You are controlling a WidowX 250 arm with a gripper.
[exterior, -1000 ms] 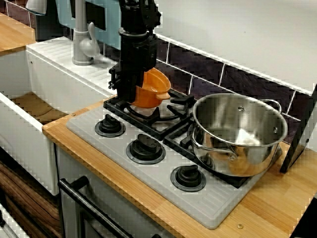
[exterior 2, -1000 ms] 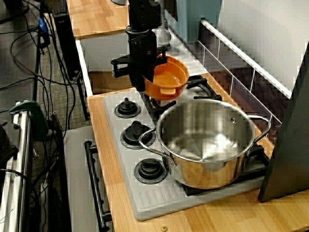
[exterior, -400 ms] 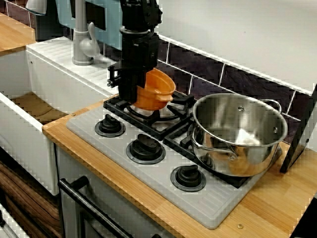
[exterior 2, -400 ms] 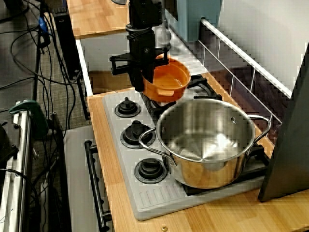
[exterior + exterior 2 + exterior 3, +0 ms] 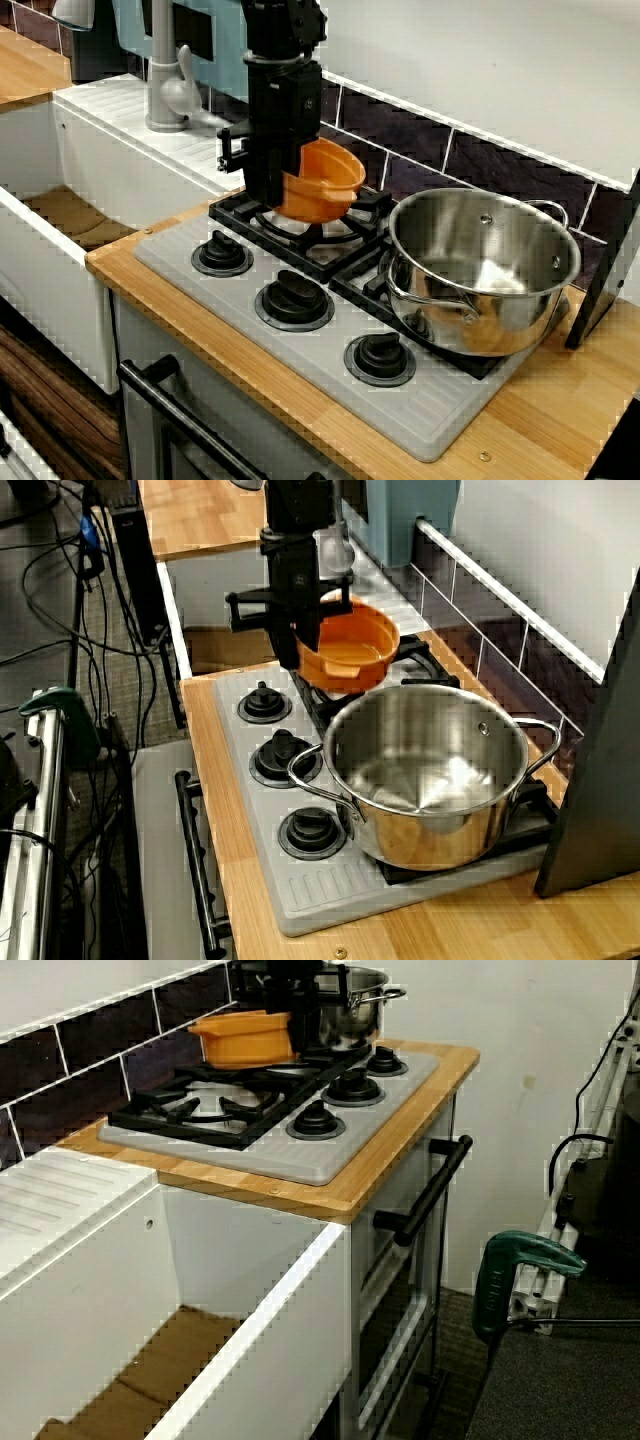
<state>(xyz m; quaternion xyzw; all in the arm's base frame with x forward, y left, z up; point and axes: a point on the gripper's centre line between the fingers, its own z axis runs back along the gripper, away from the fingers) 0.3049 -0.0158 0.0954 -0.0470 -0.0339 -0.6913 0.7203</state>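
My black gripper (image 5: 274, 192) is shut on the left rim of an orange bowl (image 5: 322, 180), holding it slightly tilted just above the back-left burner grate (image 5: 300, 238). In the view along the counter, the gripper (image 5: 303, 645) hangs straight down with the bowl (image 5: 350, 645) on its right side. From the sink end, the bowl (image 5: 245, 1038) floats over the near grate, and the gripper (image 5: 303, 1022) partly hides behind it. A large empty steel pot (image 5: 480, 265) stands on the right burners, a short gap from the bowl.
Three black knobs (image 5: 293, 298) line the front of the grey hob. A white sink (image 5: 60, 215) with a grey tap (image 5: 165, 80) lies to the left. A dark board (image 5: 605, 270) leans at the far right. Dark tiles back the counter. Cables lie on the floor (image 5: 60, 630).
The gripper has carried the orange bowl a little up and to the right, nearer the steel pot. The pot has not moved.
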